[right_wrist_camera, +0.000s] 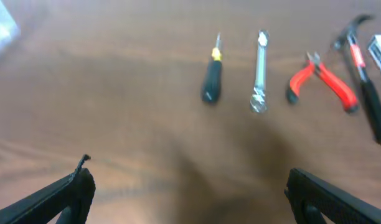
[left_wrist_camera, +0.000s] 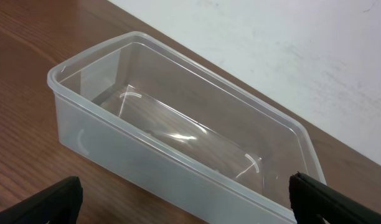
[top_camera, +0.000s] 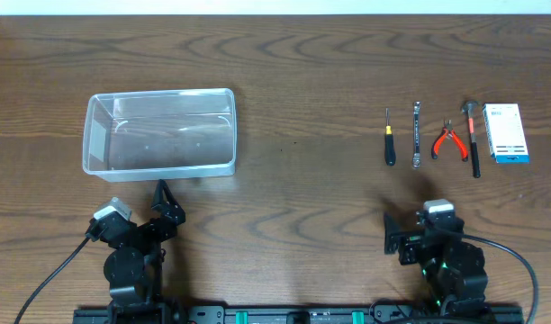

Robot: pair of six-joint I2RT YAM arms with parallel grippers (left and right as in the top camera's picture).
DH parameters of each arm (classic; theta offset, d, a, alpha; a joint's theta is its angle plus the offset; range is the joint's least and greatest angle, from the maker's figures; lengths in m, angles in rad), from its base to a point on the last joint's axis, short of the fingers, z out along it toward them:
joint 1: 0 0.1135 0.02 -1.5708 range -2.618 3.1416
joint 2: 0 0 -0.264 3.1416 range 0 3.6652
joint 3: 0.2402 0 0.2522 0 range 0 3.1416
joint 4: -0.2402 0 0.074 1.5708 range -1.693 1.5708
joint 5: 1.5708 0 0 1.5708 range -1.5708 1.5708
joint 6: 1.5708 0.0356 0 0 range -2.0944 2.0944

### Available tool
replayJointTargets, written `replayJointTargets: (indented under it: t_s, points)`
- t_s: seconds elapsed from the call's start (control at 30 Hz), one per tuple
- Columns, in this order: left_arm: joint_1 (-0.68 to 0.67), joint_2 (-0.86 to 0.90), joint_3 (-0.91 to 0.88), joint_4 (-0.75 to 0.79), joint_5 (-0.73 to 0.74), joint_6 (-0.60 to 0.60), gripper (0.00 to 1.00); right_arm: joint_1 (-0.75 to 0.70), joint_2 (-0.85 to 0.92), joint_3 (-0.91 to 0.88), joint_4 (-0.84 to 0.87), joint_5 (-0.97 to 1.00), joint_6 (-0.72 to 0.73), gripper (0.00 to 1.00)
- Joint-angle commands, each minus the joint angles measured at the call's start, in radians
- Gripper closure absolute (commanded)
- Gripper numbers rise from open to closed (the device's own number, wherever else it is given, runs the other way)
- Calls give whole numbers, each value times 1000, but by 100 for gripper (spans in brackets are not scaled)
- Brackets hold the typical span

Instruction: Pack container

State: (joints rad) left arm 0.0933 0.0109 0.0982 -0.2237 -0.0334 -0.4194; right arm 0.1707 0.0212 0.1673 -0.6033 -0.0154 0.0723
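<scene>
I count one clear container (top_camera: 158, 93), one black-handled screwdriver (top_camera: 390, 148), one slim metal wrench (top_camera: 417, 135), one pair of red-handled pliers (top_camera: 449, 142), one hammer (top_camera: 474, 144) and one white-and-blue box (top_camera: 507, 132). That makes six things on the surface (top_camera: 302, 108).

The table (top_camera: 302, 81) is dark brown wood grain, smooth with a faint sheen. On its left, the container (top_camera: 159, 171) is clear, glossy plastic, and its smooth walls catch white glints. On the right, a screwdriver (top_camera: 389, 144) has a dull black handle and a thin metal shaft. A wrench (top_camera: 417, 135) is bright bare metal. Pliers (top_camera: 450, 141) have red grips, a hammer (top_camera: 474, 139) has a black handle, and a box (top_camera: 507, 132) looks like smooth white-and-blue card.
</scene>
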Motion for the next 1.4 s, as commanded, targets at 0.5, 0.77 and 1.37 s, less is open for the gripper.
replayJointTargets:
  t_s: [0.5, 0.77, 1.37]
  points:
    - [-5, 43, 72, 39, 137, 45, 2, -8, 168, 163, 219, -244, 241, 1]
    - [-5, 295, 322, -122, 136, 188, 2, -3, 726, 682, -42, -267, 226, 1]
    - [-4, 769, 658, -112, 40, 256, 2, 278, 1625, 1460, -65, -303, 242, 2]
